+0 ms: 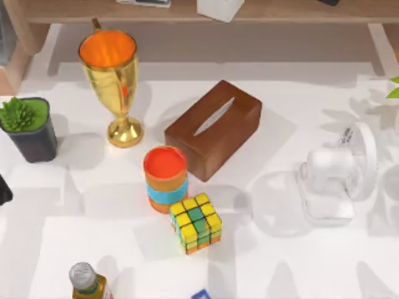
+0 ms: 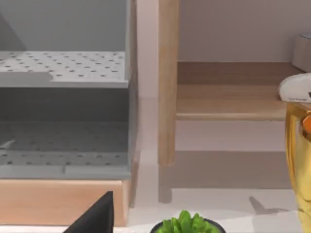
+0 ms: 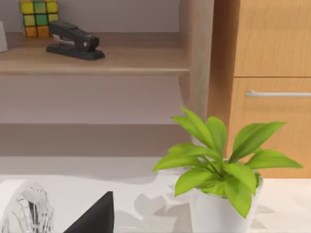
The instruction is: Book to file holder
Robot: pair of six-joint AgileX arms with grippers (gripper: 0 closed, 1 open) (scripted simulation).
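Early days on this one: nothing is picked up yet, so we're at the find-and-reach step. The grey perforated file holder (image 2: pixel 63 97) sits in front of our left tool (image 2: pixel 95 217), past the little potted succulent (image 1: pixel 25 128) at the surface's (image 1: pixel 312 261) left side. The book is the tricky bit. There's a small blue corner (image 1: pixel 200 294) poking in at the near edge of the top view, just below the puzzle cube (image 1: pixel 196 222), and that might be it, but we can't say for sure. Right tool (image 3: pixel 95 217) is parked over by the leafy plant (image 3: pixel 218 165). Only a dark sliver of each tool is visible, so we can't tell if either is spread or pressed together. Next move calls for reaching the book and getting a grip on its edge.
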